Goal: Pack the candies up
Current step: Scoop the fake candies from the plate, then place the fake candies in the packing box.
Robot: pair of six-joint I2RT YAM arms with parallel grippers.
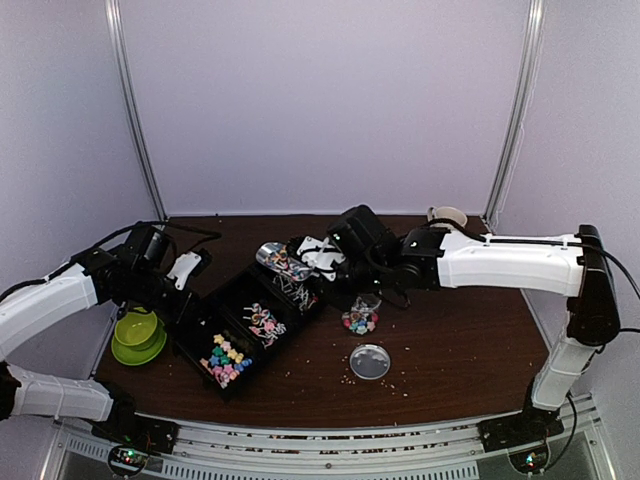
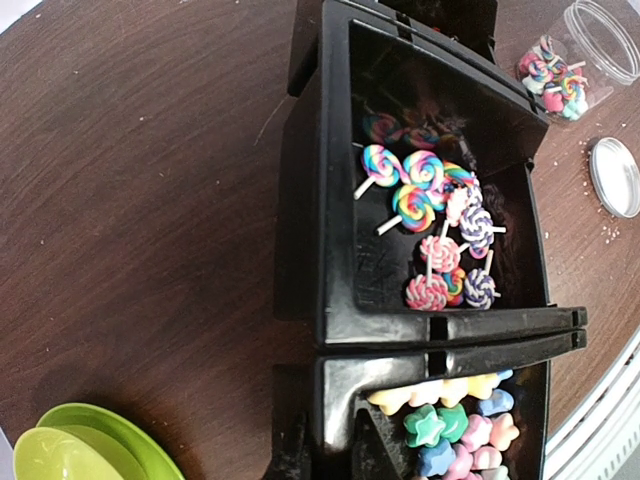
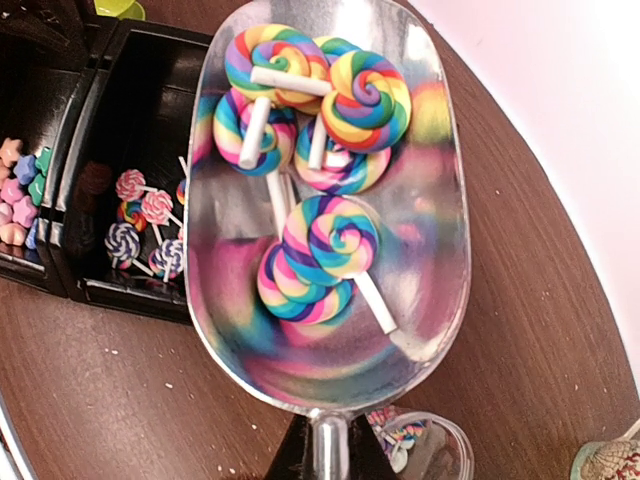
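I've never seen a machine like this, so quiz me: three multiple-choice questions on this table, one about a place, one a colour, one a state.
1. The bowl is: A red; B green; C blue.
2. The clear jar is: A capped; B upside down; C open, its lid lying beside it.
3. The star sweets lie in: A the bowl; B the black tray; C the jar.
Answers: B, it shows lime green; C, the round lid lies apart; B, they fill the tray's end compartment.
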